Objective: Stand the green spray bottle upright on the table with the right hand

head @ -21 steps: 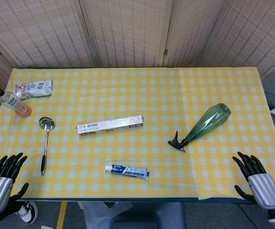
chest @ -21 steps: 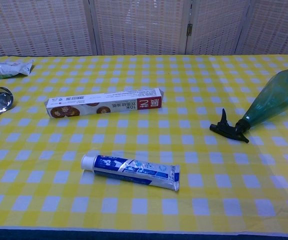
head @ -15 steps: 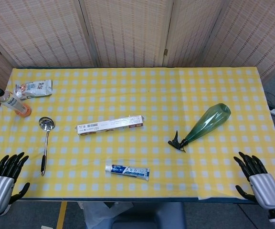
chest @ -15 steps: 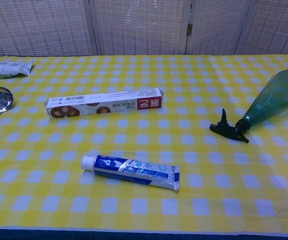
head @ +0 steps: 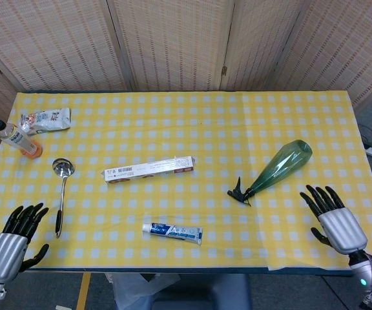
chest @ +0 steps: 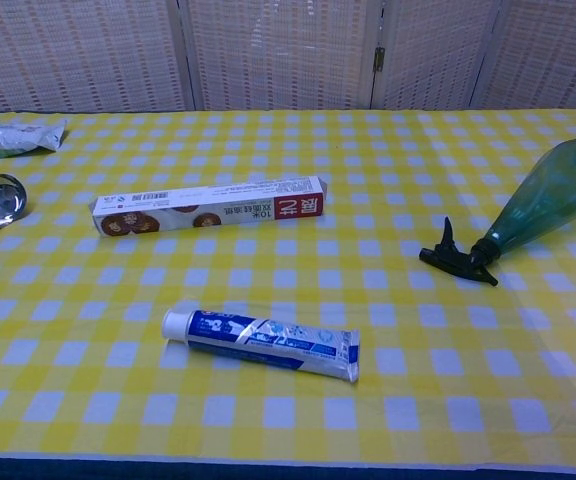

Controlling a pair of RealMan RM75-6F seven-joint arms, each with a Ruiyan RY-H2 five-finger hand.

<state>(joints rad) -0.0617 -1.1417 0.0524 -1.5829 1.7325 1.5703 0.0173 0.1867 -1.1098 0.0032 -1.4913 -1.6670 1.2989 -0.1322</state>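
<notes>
My desk [head: 173, 110] is covered with a yellow and white checked cloth. The green spray bottle [head: 279, 167] lies on its side on the right part of the desk, its black trigger head [head: 239, 192] pointing toward the near edge and the middle, its wide base angled toward the far right. My right robot hand [head: 333, 219] hovers at the near right edge, just beside the bottle but not touching it, fingers spread apart and holding nothing. My left robot hand [head: 13, 236] sits at the near left corner, fingers also spread and empty. Neither hand shows in the chest view.

Near the middle of the desk lies a long narrow box [head: 149, 169], and closer to me a blue and white toothpaste tube [head: 172, 232] lies flat. On the left, a metal ladle [head: 61, 192] lies with its bowl away from me. At the far left are a small bottle with an orange base [head: 17, 139] and a crumpled packet [head: 46, 119].
</notes>
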